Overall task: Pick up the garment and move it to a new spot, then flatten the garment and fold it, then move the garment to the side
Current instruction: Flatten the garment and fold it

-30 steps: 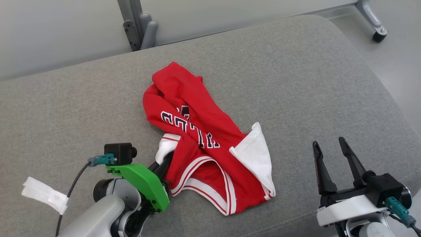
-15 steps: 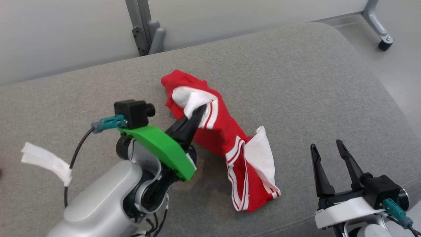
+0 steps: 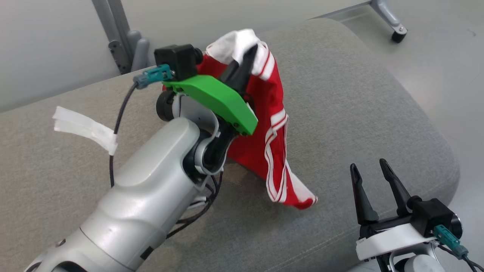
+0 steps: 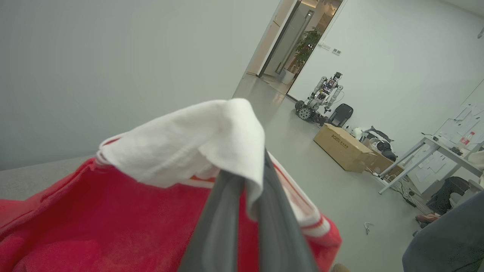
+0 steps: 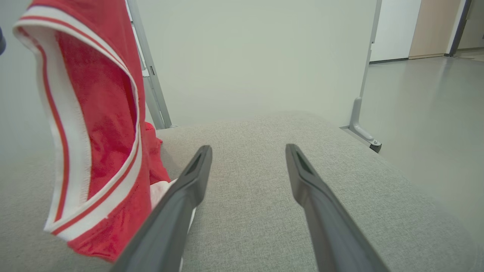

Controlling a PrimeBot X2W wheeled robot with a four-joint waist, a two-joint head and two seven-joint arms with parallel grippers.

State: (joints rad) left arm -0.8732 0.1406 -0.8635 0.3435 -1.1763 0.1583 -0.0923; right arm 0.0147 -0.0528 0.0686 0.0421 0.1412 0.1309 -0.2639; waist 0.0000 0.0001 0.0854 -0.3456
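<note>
Jaws of the left gripper (image 3: 252,50) are closed on a white edge of the red garment (image 3: 269,147), which hangs near 12 o'clock with its lower end at the grey cushion (image 3: 351,98). At 4 o'clock the right gripper (image 3: 368,163) stands open and empty.

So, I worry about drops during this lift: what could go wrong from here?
1. The left gripper pinches just a white-lined edge of the red garment, so the cloth may slip out.
2. Its lower end looks to rest on the grey cushion, so it may drag and bunch when carried.
</note>
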